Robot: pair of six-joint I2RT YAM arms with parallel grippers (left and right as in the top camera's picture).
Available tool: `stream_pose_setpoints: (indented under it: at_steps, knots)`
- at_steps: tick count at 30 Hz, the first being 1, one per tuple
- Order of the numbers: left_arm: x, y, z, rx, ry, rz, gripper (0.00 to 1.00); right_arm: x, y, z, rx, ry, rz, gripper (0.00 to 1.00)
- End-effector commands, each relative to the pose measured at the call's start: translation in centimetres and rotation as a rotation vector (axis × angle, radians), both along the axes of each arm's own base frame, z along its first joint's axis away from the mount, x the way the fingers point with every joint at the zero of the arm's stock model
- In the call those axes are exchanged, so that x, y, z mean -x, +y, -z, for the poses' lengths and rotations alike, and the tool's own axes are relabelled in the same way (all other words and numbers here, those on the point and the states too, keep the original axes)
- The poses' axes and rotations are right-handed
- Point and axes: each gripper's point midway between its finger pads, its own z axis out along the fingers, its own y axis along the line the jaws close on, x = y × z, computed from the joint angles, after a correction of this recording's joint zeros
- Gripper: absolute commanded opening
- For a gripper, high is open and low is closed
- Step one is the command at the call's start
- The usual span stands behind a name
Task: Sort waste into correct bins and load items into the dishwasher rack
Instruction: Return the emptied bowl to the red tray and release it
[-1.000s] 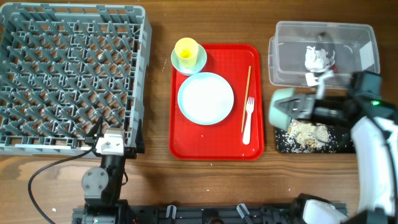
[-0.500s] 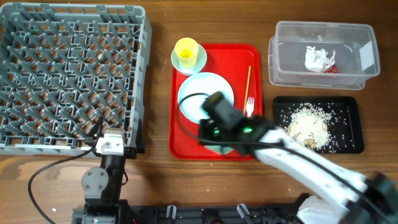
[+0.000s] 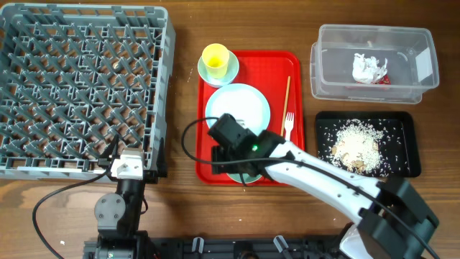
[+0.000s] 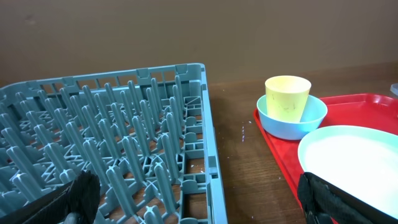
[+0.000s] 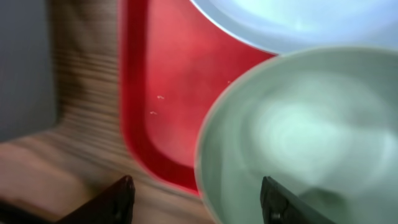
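Right arm lay stretched low from the front-right corner diagonally to the front-left part of the red plastic serving tray (image 3: 277, 68). Right gripper (image 5: 196, 200) was spread wide, one finger either side of the rim of a pale blue-green round bowl (image 5: 298, 137), just beside the pale round plate (image 3: 241, 108). Left gripper (image 4: 205, 202) was also spread, folded back by the grey pegged dishwasher rack (image 3: 79, 86).
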Motion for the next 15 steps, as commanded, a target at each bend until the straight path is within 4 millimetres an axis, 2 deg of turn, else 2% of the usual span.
stream_pose_setpoints:
  at_steps: [1,3,6,7,9,10,12,15]
  knots:
    - [0.0,0.2,0.3,-0.017,0.008,-0.009,1.00,-3.4,-1.2,-7.4,-0.011,-0.155,0.047,0.69]
    - [0.0,0.2,0.3,-0.017,0.008,-0.009,1.00,-5.1,-4.7,-10.7,0.056,-0.214,0.139,1.00]
    - [0.0,0.2,0.3,-0.017,0.008,-0.009,1.00,-6.8,-9.1,-12.9,0.086,-0.231,0.258,1.00]
    - [0.0,0.2,0.3,-0.017,0.008,-0.009,1.00,-7.7,-14.3,-13.8,0.114,-0.213,0.395,1.00]
    - [0.0,0.2,0.3,-0.017,0.008,-0.009,1.00,-7.9,-20.5,-14.2,0.177,-0.185,0.562,1.00]
    - [0.0,0.2,0.3,-0.017,0.008,-0.009,1.00,-7.8,-22.5,-14.2,0.204,-0.173,0.619,1.00]
    - [0.0,0.2,0.3,-0.017,0.008,-0.009,1.00,-7.7,-25.8,-13.9,0.234,-0.137,0.718,1.00]
    - [0.0,0.2,0.3,-0.017,0.008,-0.009,1.00,-8.5,-28.8,-14.1,0.229,-0.148,0.827,1.00]
